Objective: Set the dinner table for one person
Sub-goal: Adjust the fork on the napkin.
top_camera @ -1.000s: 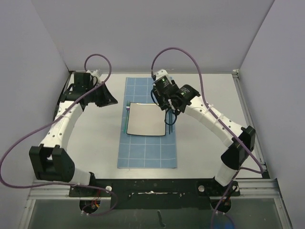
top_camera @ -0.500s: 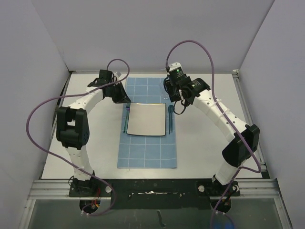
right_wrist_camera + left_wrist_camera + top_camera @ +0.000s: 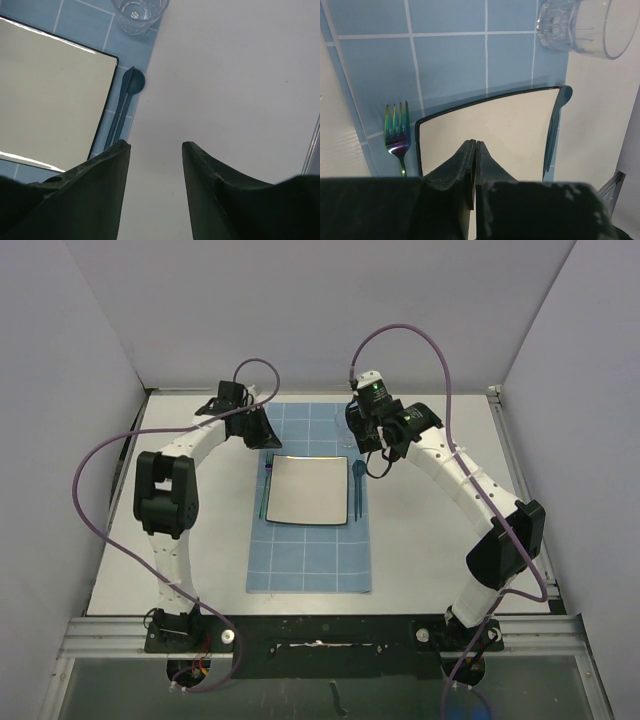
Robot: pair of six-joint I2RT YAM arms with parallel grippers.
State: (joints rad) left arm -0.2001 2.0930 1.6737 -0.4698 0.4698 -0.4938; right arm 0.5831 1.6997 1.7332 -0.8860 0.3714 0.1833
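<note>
On the white dinner table lies a blue gridded mat with a square white plate. An iridescent fork lies left of the plate. A blue spoon and a blue knife lie at its right. A clear glass stands past the plate's far right corner. My left gripper hovers shut and empty over the plate's far left part. My right gripper hangs open and empty over bare table right of the spoon.
The black rail with both arm bases runs along the near edge. Grey walls close in the back and sides. Purple cables loop above both arms. Bare tabletop lies left and right of the mat.
The left arm has moved lower and further right by the mat's back left corner. The right gripper has pulled back from the plate's right edge, away from the spoon and knife.
</note>
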